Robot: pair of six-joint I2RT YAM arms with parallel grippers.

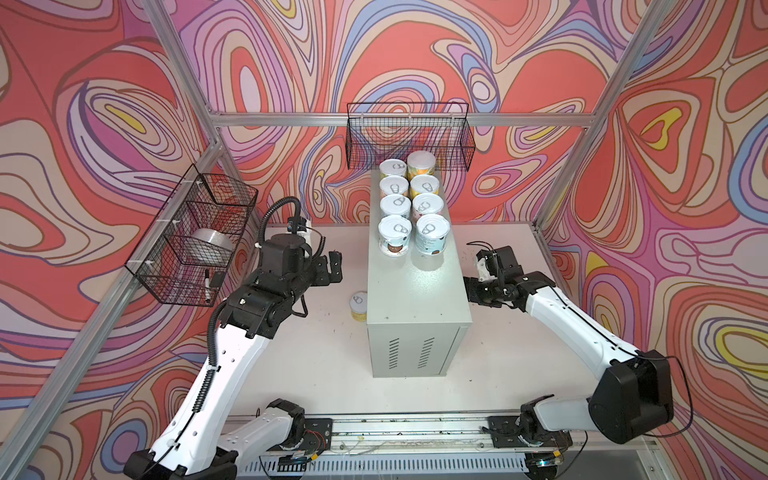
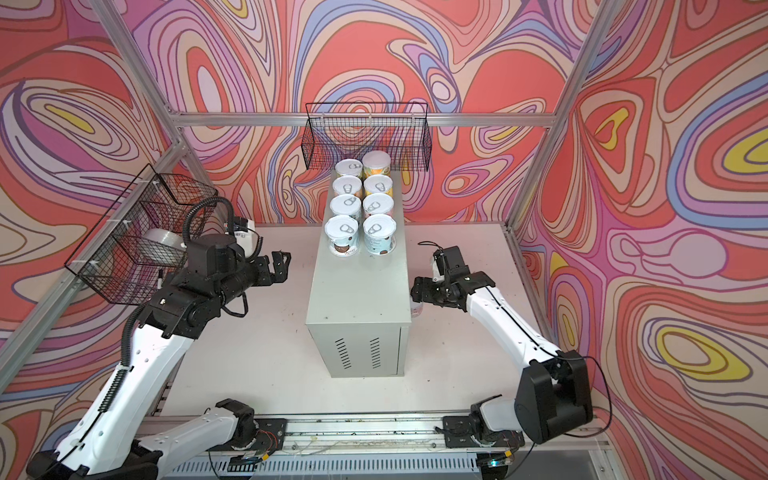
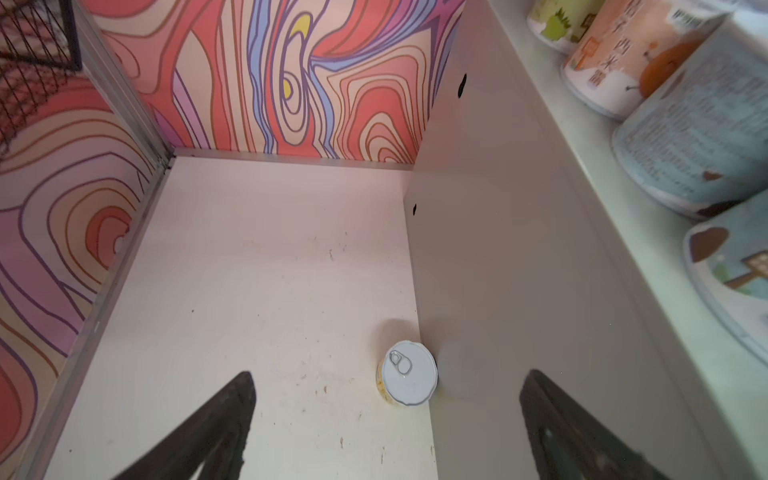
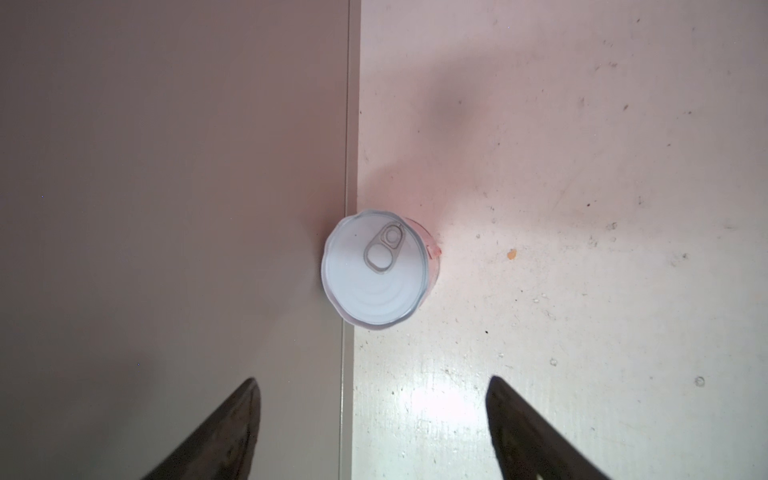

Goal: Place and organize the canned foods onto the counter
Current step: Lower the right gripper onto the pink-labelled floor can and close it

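The white worktop (image 1: 316,374) spreads beneath both hands, scuffed and speckled. On it, between the two hands, stands the tall grey cabinet (image 1: 415,299), vent slots on its front and a glossy flat top.

The left hand (image 1: 336,268) hangs in the air just off the cabinet's side, its fingers (image 3: 216,432) spread wide with nothing between them. The right hand (image 2: 417,293) hangs close to the cabinet's opposite side and points down at the worktop. Its fingers (image 4: 536,432) also stand well apart and grip nothing.

A black wire basket (image 1: 195,241) hangs on the wall behind the left hand and holds a silvery roll of tape (image 1: 210,245). A second wire basket (image 1: 409,137) hangs on the back wall, beyond both hands.

Eight cans (image 1: 395,205) stand upright on the far part of the cabinet top, in two rows of four, pull-tab lids up, farther back than either hand. The near half of the top is bare.

A yellow-labelled can (image 1: 358,306) stands upright on the worktop below the left hand, right against the cabinet's side wall. A pink-labelled can (image 4: 376,268) stands upright on the worktop straight under the right hand, its rim against the cabinet's wall on that side. In a top view only a sliver of it shows beneath the hand.
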